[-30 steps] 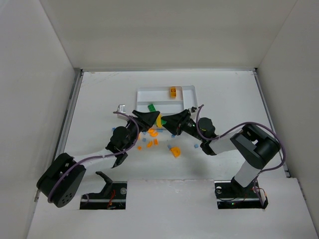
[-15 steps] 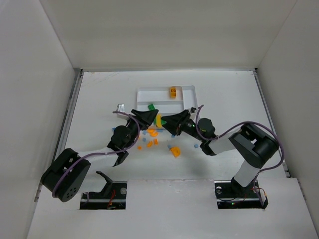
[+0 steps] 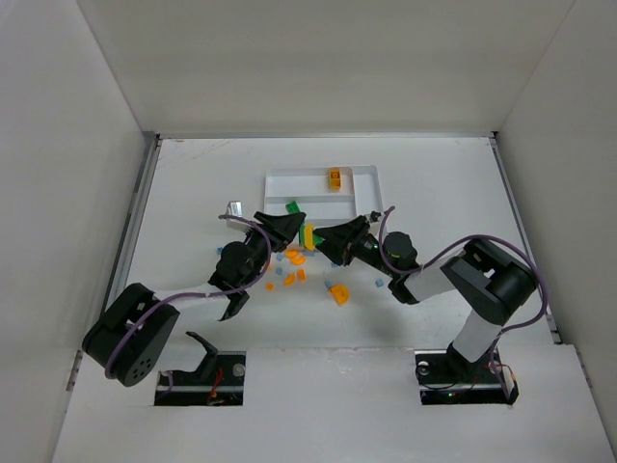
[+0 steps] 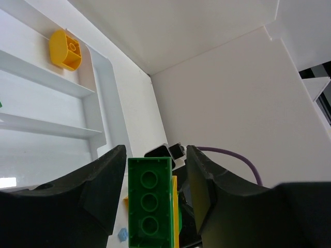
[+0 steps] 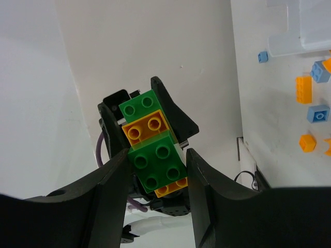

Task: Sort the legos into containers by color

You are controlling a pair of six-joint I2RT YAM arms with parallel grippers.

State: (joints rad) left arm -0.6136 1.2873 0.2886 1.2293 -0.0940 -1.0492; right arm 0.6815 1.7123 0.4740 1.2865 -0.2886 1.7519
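My right gripper (image 5: 156,155) clamps the stack (image 5: 146,129) mid-frame; left gripper (image 4: 155,152), I can't tell. Light, stiff, slick: I'd pinch flat sides.

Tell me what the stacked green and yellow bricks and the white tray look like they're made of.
The brick stack is likely hard moulded plastic, slightly glossy, judging by its crisp studs and edges. The tray is probably thin white plastic: smooth, with rounded moulded walls.
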